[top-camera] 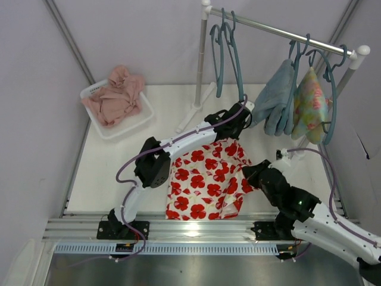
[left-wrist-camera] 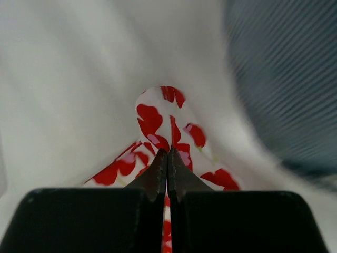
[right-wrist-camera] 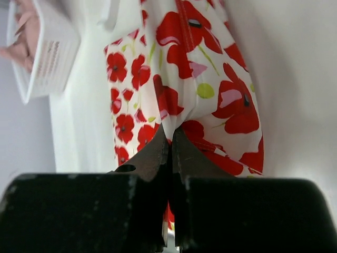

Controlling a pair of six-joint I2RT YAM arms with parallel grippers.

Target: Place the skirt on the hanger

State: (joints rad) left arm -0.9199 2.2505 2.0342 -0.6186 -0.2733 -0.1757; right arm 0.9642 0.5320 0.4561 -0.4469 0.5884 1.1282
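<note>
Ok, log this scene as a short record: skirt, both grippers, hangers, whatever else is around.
skirt: held partly off the table between the arms, not on a hanger
left gripper: shut, pinching the skirt's far edge
right gripper: shut, pinching the skirt's right edge
free hangers: two, at the left end of the rail
right end of rail: blue cloth and green flowered garment, each on a hanger
basket: far left, holding pink cloth
</note>
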